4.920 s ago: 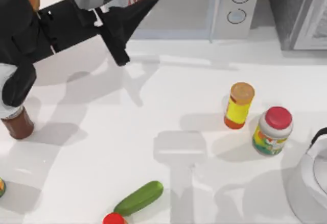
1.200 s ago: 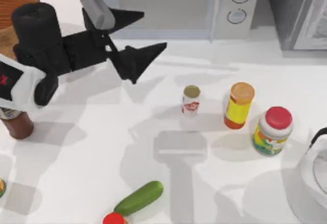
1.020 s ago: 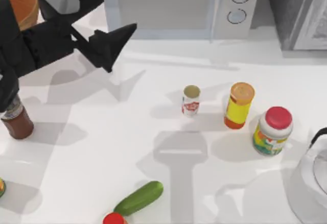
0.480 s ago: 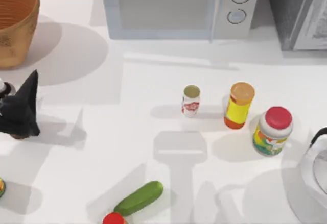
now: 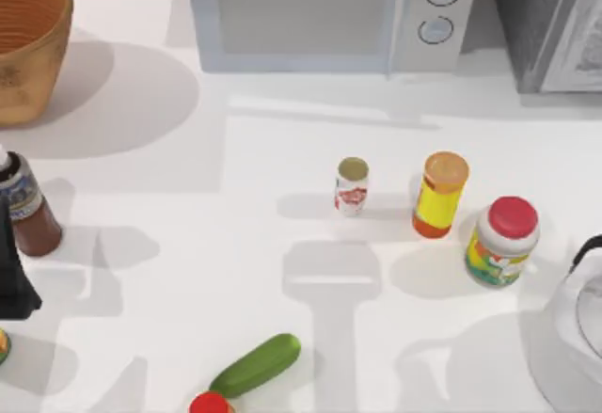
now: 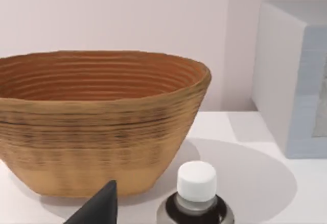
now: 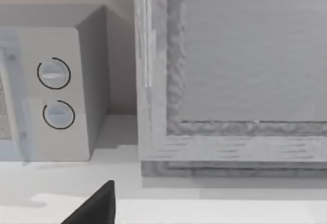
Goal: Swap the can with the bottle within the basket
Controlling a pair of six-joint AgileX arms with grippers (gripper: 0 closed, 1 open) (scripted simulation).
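The orange-brown woven basket stands at the table's far-left back corner, and its bowl looks empty in the left wrist view. The dark reddish-brown bottle with a white cap stands upright on the table just in front of the basket. My left gripper is at the left edge, just in front of the bottle and clear of it. It is open, and one dark fingertip shows beside the cap. The small white can with a red label stands upright mid-table.
A yellow orange-capped bottle and a red-lidded jar stand right of the can. A cucumber and a red item lie at the front. The microwave is at the back and a kettle at the right. One right fingertip faces the microwave.
The left gripper held the can high at the back, then left it standing mid-table. The arm has swung left and down to the left edge by the bottle, uncovering the basket.
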